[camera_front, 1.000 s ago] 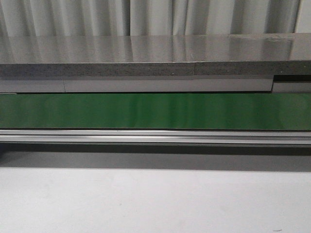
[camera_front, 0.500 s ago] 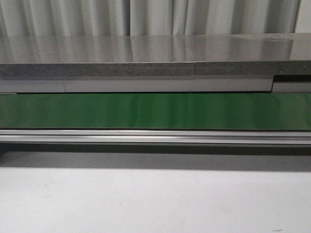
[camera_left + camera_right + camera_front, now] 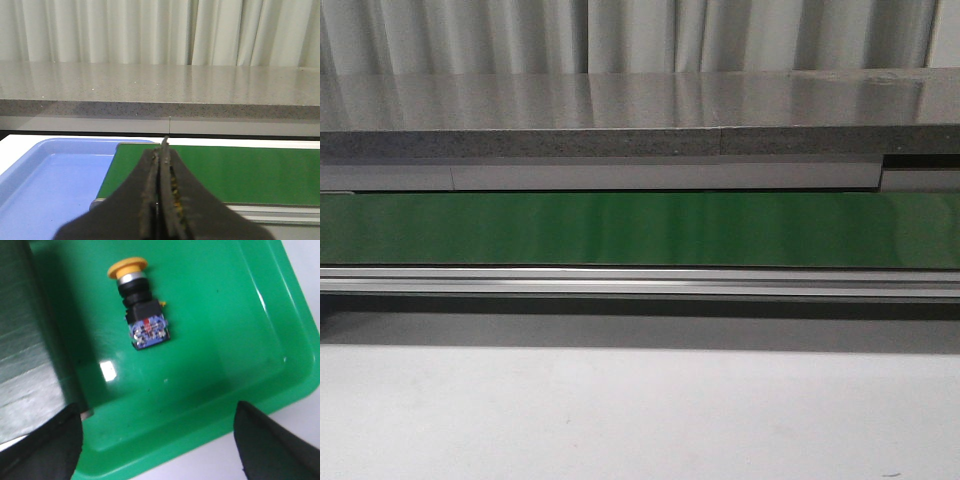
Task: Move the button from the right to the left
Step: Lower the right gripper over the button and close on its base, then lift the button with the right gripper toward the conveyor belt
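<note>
The button lies on its side in a green tray, seen only in the right wrist view; its yellow-orange cap points away from the fingers and its black body shows red and blue marks. My right gripper is open and empty, its two black fingertips wide apart above the tray's near rim, short of the button. My left gripper is shut and empty, its fingers pressed together over the end of the green conveyor belt. Neither gripper nor the button shows in the front view.
A blue tray sits beside the belt's end in the left wrist view. The green belt with its aluminium rail crosses the front view, a grey counter behind it and white table in front.
</note>
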Robot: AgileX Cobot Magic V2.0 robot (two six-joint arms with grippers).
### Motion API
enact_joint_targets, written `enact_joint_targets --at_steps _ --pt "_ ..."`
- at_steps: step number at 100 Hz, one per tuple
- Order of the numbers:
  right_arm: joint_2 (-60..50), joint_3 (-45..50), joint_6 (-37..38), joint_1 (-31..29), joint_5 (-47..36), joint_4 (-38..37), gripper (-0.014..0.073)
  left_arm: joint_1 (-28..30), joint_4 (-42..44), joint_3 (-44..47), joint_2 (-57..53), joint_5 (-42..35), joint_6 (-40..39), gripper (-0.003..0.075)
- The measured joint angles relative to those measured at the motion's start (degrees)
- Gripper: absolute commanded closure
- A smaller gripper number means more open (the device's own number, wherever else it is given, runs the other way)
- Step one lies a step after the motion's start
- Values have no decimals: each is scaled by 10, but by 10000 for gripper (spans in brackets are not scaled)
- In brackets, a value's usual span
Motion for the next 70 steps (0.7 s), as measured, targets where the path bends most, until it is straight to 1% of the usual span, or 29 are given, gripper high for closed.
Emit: enact_joint_targets --at_steps 12,18,30,44,59,70 --pt "41 -4 -72 -9 -37 10 -17 0 0 0 0 0 0 741" --pt "66 -14 -111 -16 -42 24 -17 0 0 0 0 0 0 741" --pt "110 -45 -159 -26 -43 68 -17 0 0 0 0 0 0 741" --pt "158 -84 -185 -31 -37 108 -17 0 0 0 0 0 0 741" --pt "204 -121 -196 -31 -5 125 -17 0 0 0 0 0 0 741" --pt "227 -137 -197 -31 5 130 -17 0 0 0 0 0 0 741"
